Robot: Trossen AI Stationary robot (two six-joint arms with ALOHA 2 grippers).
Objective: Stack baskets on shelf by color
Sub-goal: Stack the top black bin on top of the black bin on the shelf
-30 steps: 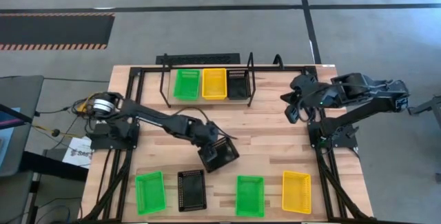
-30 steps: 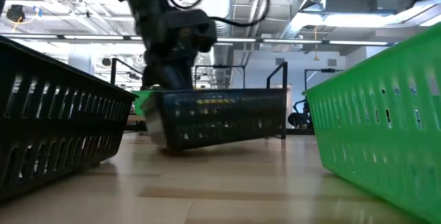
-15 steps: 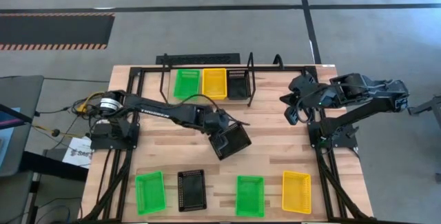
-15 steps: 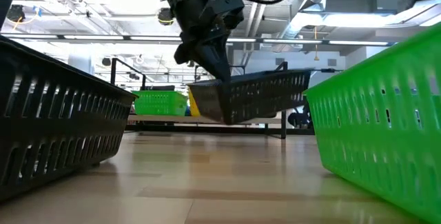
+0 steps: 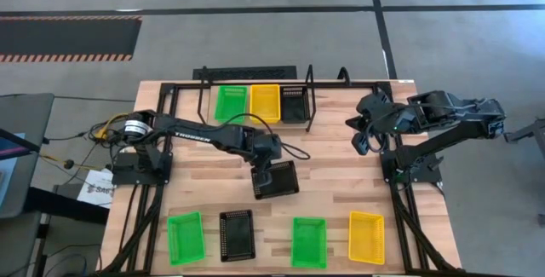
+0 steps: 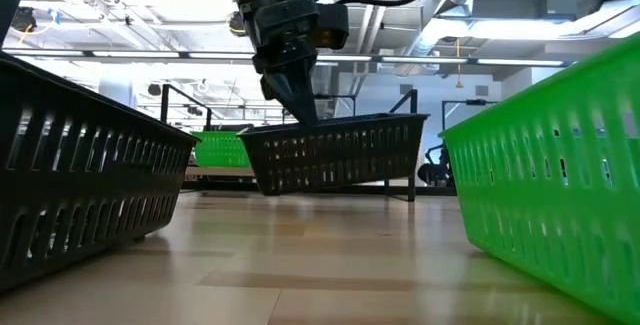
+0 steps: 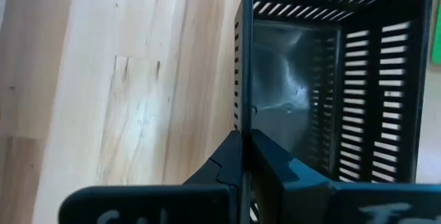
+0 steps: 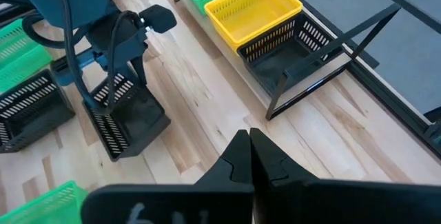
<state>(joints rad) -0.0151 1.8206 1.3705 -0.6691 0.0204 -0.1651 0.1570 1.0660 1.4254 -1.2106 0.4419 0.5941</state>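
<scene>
The carried black basket hangs clear of the surface near its centre, held by one long wall in the left claw, which is clenched on that rim; the left wrist view shows the wall pinched between the two fingers. In the low view the basket rides almost level, slightly tilted.

Its destination is the black basket on the shelf, the right-hand one of three on the shelf at the far edge of the surface, beside a yellow basket and a green basket. From the claw, that target lies toward the far edge and a little toward the right edge. We judge that the carried basket's long axis runs nearly crosswise to the target's, so about a quarter turn is needed before nesting.

The left arm is the nearer one. The right claw waits clenched and empty near the right edge.
</scene>
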